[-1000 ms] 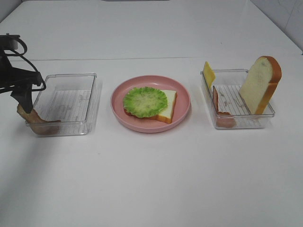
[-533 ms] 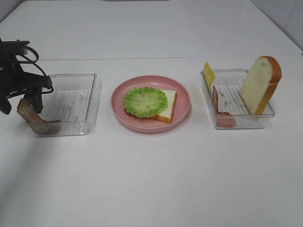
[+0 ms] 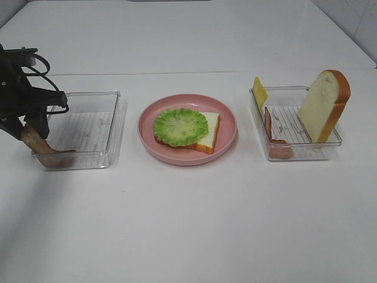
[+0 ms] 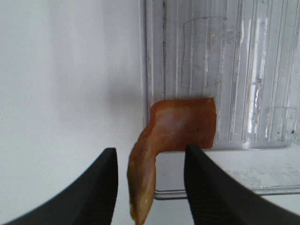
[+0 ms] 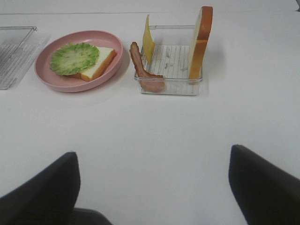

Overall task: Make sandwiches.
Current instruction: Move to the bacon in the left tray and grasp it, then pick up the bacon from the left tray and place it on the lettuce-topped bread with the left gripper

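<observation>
On the pink plate [image 3: 187, 160] lies a white bread slice [image 3: 211, 132] with a ruffled green lettuce leaf [image 3: 180, 127] on top. A reddish-brown bacon strip [image 3: 41, 147] hangs over the near left corner of the left clear tray [image 3: 112, 118]. My left gripper [image 3: 26, 130] stands over that corner. In the left wrist view the bacon strip [image 4: 173, 131] rises between the left gripper's [image 4: 151, 152] two fingers, with a gap on each side. My right gripper [image 5: 152, 154] is open and holds nothing, well short of the plate [image 5: 70, 86]; the high view does not show it.
The right clear tray [image 3: 300, 154] holds an upright bread slice [image 3: 324, 106], a yellow cheese slice [image 3: 259, 92] leaning on its far left corner and a second bacon strip [image 3: 274, 138] over its left wall. White table lies all around.
My left gripper has shifted slightly right and lowered around the bacon's raised end, and its jaws have narrowed. The right side is unchanged.
</observation>
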Controlling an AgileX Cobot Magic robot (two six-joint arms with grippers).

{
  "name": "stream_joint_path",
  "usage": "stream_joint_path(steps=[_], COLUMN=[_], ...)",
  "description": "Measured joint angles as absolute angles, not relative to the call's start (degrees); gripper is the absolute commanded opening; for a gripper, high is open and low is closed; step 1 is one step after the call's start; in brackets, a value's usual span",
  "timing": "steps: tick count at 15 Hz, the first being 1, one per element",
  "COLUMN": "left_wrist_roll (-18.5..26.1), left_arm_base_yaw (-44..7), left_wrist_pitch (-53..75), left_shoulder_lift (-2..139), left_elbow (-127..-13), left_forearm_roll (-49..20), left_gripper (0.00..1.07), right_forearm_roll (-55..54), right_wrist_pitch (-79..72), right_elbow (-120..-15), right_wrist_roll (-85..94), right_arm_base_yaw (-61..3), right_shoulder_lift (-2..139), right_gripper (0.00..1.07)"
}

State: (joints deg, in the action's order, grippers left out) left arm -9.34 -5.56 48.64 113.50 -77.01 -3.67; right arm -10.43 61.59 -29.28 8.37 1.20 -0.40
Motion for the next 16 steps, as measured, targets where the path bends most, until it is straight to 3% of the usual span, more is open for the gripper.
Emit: stream_joint_path(steps=[2, 4, 9, 16], left_wrist_roll=[-9.3, -9.3, -9.3, -9.3], left_arm_base_yaw=[-5.6, -5.6, -5.6, -5.6], left_wrist_pitch=[48.6, 48.5, 47.6, 49.7], left_shoulder_lift=[113.5, 113.5, 113.5, 113.5], left_elbow=[-77.0, -77.0, -77.0, -79.2], left_forearm_roll=[-3.7, -4.1, -5.8, -6.1], left_gripper=[0.34, 0.19, 0.0, 0.0], right_forearm_roll=[-10.4, -10.4, -10.4, -10.4], right_wrist_pitch=[61.6, 61.6, 61.6, 61.6], right_elbow=[-29.3, -29.3, -29.3, -29.3], right_wrist_roll=[8.4, 8.4, 8.4, 8.4], right_arm_base_yaw=[1.2, 1.2, 1.2, 1.2], right_shoulder_lift=[-0.4, -0.4, -0.4, -0.4], right_gripper=[0.81, 0.81, 0.81, 0.81])
